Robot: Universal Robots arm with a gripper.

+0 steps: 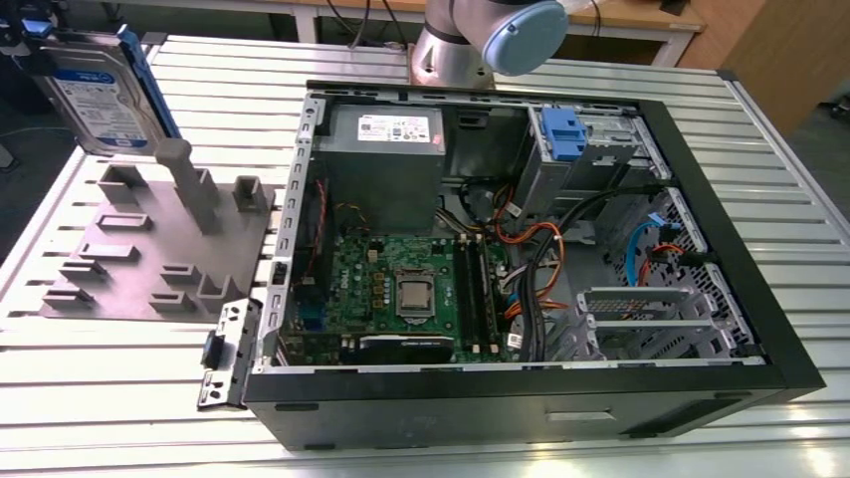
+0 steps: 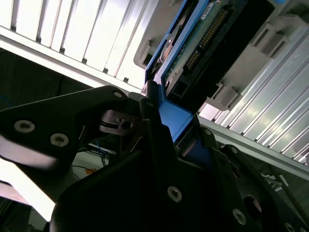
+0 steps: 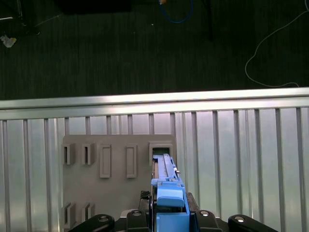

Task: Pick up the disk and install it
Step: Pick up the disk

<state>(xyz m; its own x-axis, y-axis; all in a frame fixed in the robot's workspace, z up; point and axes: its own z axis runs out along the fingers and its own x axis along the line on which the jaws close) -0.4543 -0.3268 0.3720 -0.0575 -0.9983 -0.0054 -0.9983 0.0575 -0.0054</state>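
Observation:
The disk (image 1: 96, 92), a silver drive with a white-and-blue label in a blue carrier, stands on edge at the exterior view's far left. It is over the back of the grey slotted fixture (image 1: 146, 269), its lower edge close to a tall post. My gripper (image 1: 30, 42) is shut on the disk's blue end. In the first wrist view the disk (image 3: 165, 176) runs away from my gripper (image 3: 169, 212) toward an empty slot (image 3: 161, 149). In the second wrist view black fingers (image 2: 154, 130) clamp the blue carrier (image 2: 176, 118).
The open computer case (image 1: 531, 249) lies on the slatted metal table (image 1: 119, 398). Inside are a grey power supply box (image 1: 385, 134), the motherboard (image 1: 398, 289), loose cables and a blue-tabbed carrier (image 1: 564, 134) in a bay. The arm's base (image 1: 465, 45) stands behind the case.

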